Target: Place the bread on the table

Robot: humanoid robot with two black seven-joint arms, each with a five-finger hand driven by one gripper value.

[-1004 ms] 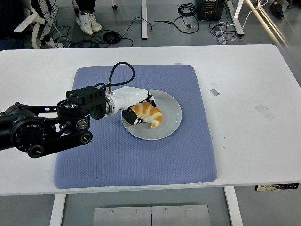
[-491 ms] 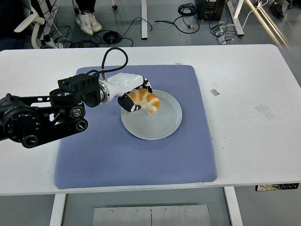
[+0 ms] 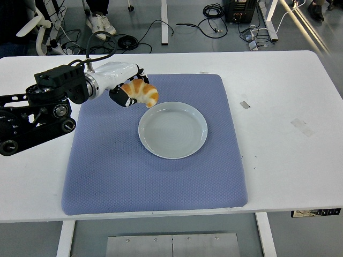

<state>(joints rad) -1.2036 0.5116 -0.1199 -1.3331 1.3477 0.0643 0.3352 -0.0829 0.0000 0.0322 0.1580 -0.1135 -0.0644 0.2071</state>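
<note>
My left hand is shut on the bread, a golden croissant, and holds it in the air over the blue mat, just beyond the upper left rim of the grey plate. The plate has nothing on it. The left arm reaches in from the left edge. The right arm is out of view.
The blue mat covers the middle of the white table. Bits of tape lie on the table's right side. Cables and chair legs show on the floor beyond the far edge.
My left hand lifted the croissant off the plate and carried it up and to the left, past the plate's rim. The plate stayed in place.
</note>
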